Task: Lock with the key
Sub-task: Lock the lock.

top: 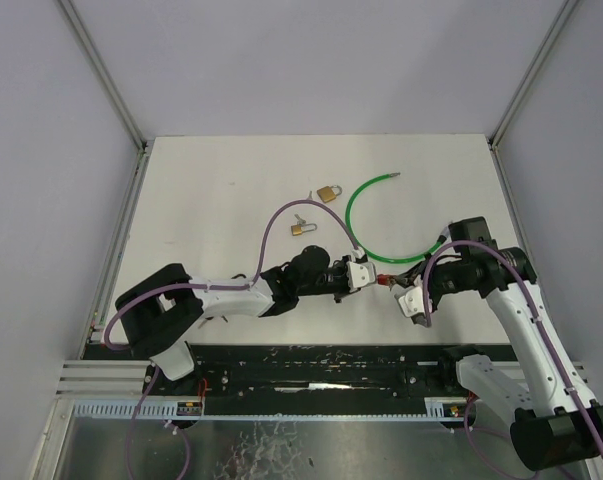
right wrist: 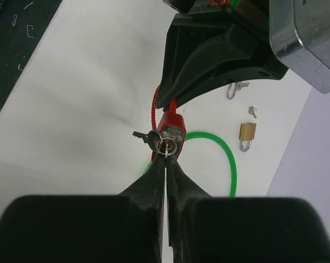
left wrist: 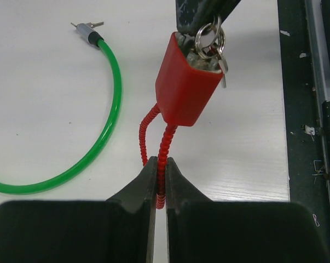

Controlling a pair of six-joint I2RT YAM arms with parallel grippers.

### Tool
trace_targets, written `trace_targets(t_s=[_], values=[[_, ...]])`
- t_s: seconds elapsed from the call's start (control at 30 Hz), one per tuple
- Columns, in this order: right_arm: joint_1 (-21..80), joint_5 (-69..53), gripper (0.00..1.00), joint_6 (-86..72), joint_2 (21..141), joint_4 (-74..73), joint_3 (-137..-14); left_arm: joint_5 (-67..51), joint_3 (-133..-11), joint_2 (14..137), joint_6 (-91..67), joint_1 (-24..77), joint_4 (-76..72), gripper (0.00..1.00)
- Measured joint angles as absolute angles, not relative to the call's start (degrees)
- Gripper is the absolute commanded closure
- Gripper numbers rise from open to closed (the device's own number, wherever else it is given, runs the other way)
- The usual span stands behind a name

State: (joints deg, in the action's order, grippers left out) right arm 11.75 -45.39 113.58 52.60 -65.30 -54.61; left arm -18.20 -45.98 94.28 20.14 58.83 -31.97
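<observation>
A red padlock [left wrist: 185,87] with a ribbed red cable shackle [left wrist: 163,148] hangs above the white table between the two arms. My left gripper [left wrist: 160,164] is shut on one strand of that cable, just below the lock body. At the lock's face [right wrist: 172,129] a key sits in the keyhole, and my right gripper [right wrist: 166,155] is shut on its head. A second key [right wrist: 143,136] dangles from the same ring to the left. In the top view the lock [top: 384,281] lies between the left gripper [top: 366,275] and the right gripper [top: 399,287].
A green cable lock [top: 366,215] curves across the table behind the grippers, with keys at its metal end [left wrist: 88,30]. Two small brass padlocks [top: 328,192] [top: 301,229] lie farther back. The black rail [top: 311,365] runs along the near table edge.
</observation>
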Motion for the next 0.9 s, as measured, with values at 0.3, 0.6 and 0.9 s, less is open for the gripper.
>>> trace_targets(t_s=[0.3, 0.6, 0.9], values=[[11.92, -45.1, 1.0, 112.36, 52.12, -67.13, -56.07, -19.51, -47.4, 94.78, 18.17, 57.91, -31.03, 1.0], [12.01, -43.75, 1.0, 105.75, 53.23, -75.92, -70.81, -32.23, -56.03, 96.31, 13.54, 54.19, -29.82, 1.0], [12.03, -41.15, 1.0, 99.04, 54.81, -82.41, -73.03, -47.0, -62.81, 100.99, 14.46, 53.93, -20.71, 1.0]])
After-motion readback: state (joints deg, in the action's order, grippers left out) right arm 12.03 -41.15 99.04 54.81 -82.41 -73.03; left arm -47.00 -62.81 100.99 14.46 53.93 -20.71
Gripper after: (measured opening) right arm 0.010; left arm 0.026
